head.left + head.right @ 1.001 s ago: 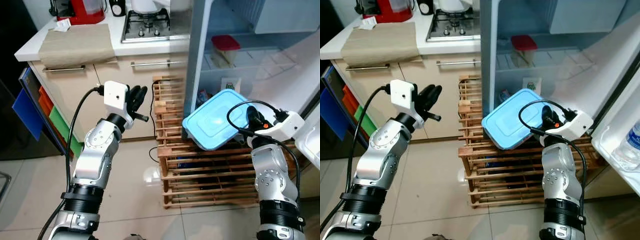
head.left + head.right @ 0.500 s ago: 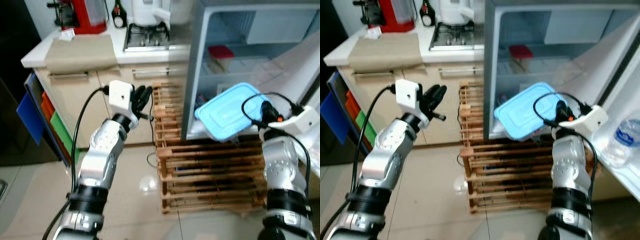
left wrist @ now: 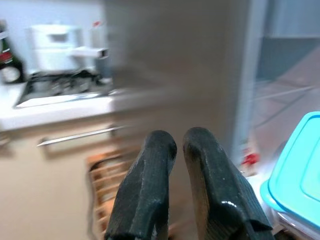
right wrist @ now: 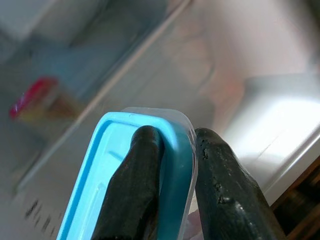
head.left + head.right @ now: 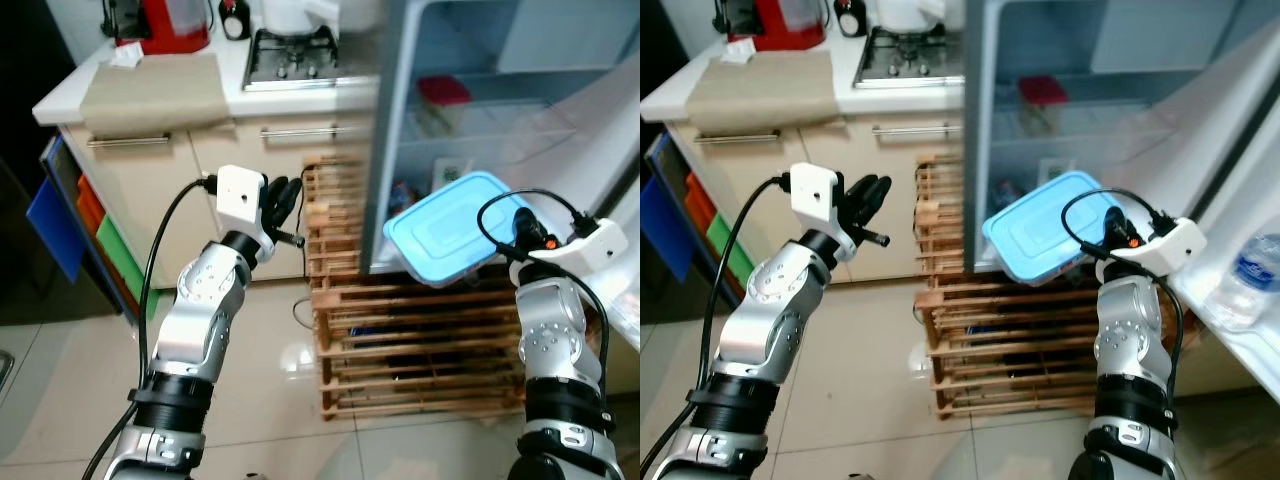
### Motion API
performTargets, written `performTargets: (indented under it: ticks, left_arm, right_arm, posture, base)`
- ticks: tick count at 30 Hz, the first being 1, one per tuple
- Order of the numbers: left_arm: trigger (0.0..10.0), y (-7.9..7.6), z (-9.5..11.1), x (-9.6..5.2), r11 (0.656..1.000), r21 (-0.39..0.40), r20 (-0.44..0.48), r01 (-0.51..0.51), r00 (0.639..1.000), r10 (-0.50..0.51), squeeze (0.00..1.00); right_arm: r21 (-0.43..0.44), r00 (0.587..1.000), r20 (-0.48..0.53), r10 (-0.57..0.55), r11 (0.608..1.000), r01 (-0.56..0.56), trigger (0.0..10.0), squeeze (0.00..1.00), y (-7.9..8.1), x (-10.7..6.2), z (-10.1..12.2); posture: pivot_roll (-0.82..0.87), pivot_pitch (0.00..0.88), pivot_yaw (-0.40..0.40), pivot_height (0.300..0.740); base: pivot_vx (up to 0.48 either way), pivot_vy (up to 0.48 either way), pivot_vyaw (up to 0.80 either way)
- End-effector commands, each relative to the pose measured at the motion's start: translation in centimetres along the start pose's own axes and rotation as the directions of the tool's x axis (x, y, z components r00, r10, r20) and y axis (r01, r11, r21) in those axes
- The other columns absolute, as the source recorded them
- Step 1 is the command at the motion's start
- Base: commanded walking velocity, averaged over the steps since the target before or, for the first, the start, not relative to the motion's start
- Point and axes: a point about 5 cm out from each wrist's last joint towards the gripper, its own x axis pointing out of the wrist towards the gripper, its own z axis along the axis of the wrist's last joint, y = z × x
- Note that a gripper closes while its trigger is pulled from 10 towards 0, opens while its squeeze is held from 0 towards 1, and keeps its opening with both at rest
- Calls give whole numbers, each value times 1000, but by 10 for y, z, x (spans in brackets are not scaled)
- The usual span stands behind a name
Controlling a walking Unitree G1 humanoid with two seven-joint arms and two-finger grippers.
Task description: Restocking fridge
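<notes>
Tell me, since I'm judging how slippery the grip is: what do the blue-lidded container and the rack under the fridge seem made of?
The blue-lidded container, pinched at its edge by the right gripper, looks like plastic: a smooth, slightly glossy light-blue lid over a clear, translucent rim. The rack looks like unfinished wood: pale matte slats with visible gaps.

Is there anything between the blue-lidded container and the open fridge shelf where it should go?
Nothing visible blocks the way. The right tool holds the blue-lidded container by its edge, in front of the open fridge. A red-lidded tub sits on the shelf, toward its left side; bare shelf shows to the tub's right.
</notes>
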Motion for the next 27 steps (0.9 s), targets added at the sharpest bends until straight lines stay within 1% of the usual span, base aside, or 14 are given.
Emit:
performTargets:
  ticks: [1,6,7,12,22,25,27]
  left_arm:
    - [10000,-4,6,3,1000,3,12,25,1000,-25,0]
    - [10000,-3,6,3,1000,4,11,26,1000,-26,0]
    - [10000,-1,7,3,1000,7,19,-1,1000,1,0]
    - [10000,3,7,2,1000,10,18,-25,1000,25,0]
    - [10000,4,8,2,1000,9,16,-27,1000,27,0]
    - [10000,3,8,1,1000,8,14,-25,1000,25,0]
    - [10000,3,7,1,1000,7,11,-23,1000,23,0]
  right_arm:
    - [10,999,36,3,1000,-3,0,0,0,3,10]
    - [11,999,40,4,1000,-4,0,0,1,3,10]
    - [12,999,39,5,1000,-5,0,0,1,4,10]
    - [16,999,29,15,1000,-16,0,0,4,5,7]
    - [34,999,8,40,999,-40,0,0,12,7,1]
    - [51,999,-5,50,997,-50,0,0,16,9,-3]
    - [79,999,-13,49,996,-48,0,0,20,11,-6]
  posture:
    - [-113,16,54,740]
    - [-112,16,55,740]
    - [-112,16,55,740]
    - [-107,21,53,740]
    - [-101,24,55,740]
    - [-100,26,55,740]
    - [-94,29,55,740]
  base:
    - [322,-352,0]
    - [335,-339,0]
    - [428,0,0]
    - [0,0,0]
    - [0,0,0]
    - [0,0,0]
    - [0,0,0]
